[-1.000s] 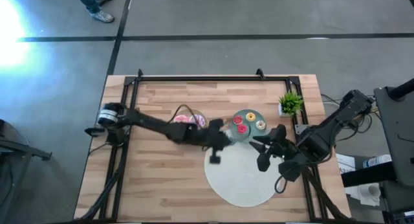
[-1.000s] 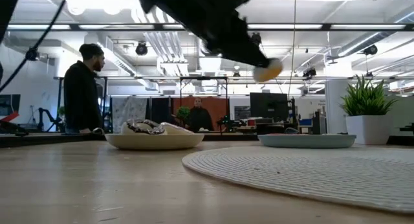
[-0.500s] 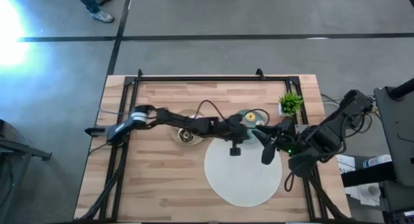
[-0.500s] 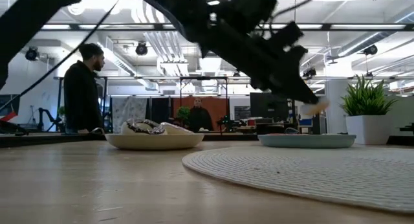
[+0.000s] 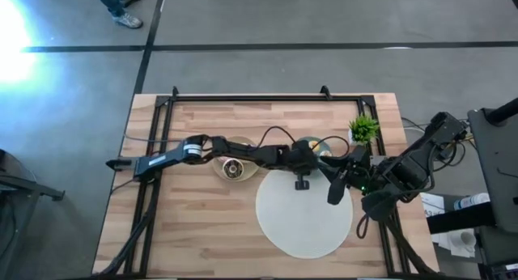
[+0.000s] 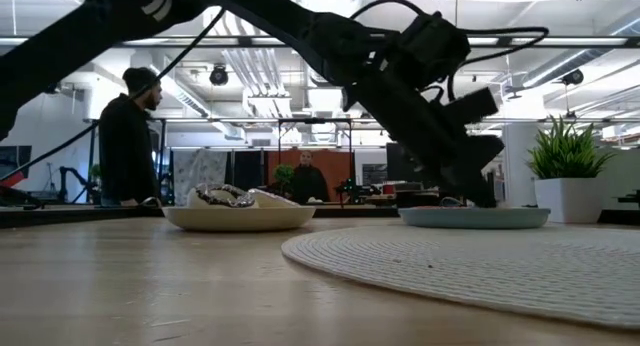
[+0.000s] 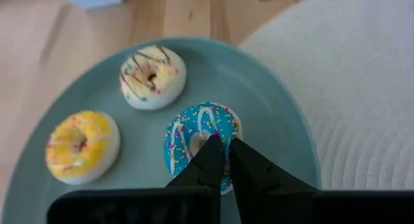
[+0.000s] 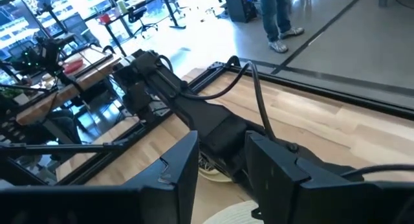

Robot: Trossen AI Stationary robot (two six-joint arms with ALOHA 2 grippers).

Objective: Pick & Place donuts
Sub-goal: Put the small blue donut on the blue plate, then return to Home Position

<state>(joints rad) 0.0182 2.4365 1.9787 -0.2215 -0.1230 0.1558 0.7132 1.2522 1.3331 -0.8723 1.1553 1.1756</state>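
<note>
A teal plate (image 7: 272,101) holds a blue sprinkled mini donut (image 7: 187,130), a yellow one (image 7: 82,146) and a white-yellow one with dark stripes (image 7: 153,75). My left gripper (image 7: 223,146) reaches across the table onto this plate (image 5: 312,144) and is shut on the blue donut. In the low view it (image 6: 478,191) comes down slanting behind the plate's rim (image 6: 473,217). My right gripper (image 5: 332,181) hangs open over the white mat's far right part, touching nothing. A beige plate (image 5: 235,168) carries larger donuts (image 6: 225,196). My left gripper pinches the blue donut's ring (image 7: 223,123) on one side. One fingertip (image 7: 208,153) sits at the hole and the other (image 7: 249,162) at the outer edge. The fingers come slanting down from the table's left. The donut lies flat on the teal plate.
The big white round mat (image 5: 303,211) lies near the plates toward the table's near edge. A small potted plant (image 5: 364,128) stands at the far right corner beside the teal plate. A black frame (image 5: 251,98) runs along the far edge. People stand in the room behind (image 6: 125,136).
My left arm has swung from the beige plate's side toward the table's right, carrying a small donut through the air. It has come down onto the teal plate, where the donut now lies. My right gripper has drawn slightly toward the far edge.
</note>
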